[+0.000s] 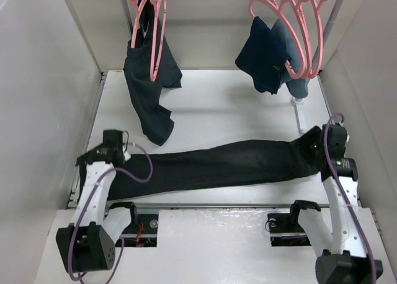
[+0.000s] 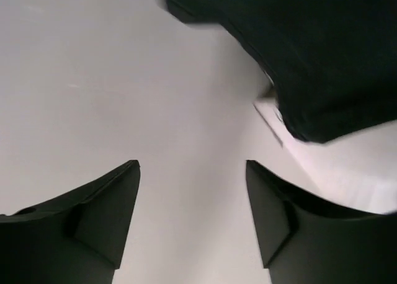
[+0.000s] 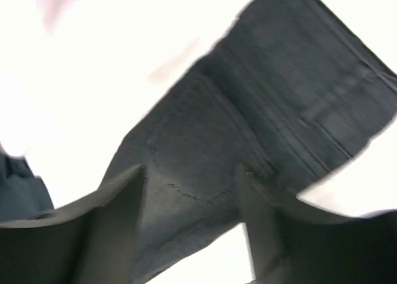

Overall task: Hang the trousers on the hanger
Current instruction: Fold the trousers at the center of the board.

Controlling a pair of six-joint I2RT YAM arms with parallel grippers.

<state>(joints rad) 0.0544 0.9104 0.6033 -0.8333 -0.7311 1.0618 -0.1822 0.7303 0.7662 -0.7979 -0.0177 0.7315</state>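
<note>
My left gripper [image 2: 192,166] stands wide with nothing between its fingers. The leg end of the black trousers [image 1: 217,163] lies just beside it. The trousers stretch flat along the table [image 1: 236,104] to my right gripper [image 3: 189,170], which is also wide and hovers over the waist end, with a pocket seam showing between the fingers. The pink hanger [image 1: 319,42] hangs from the rail well beyond that gripper.
</note>
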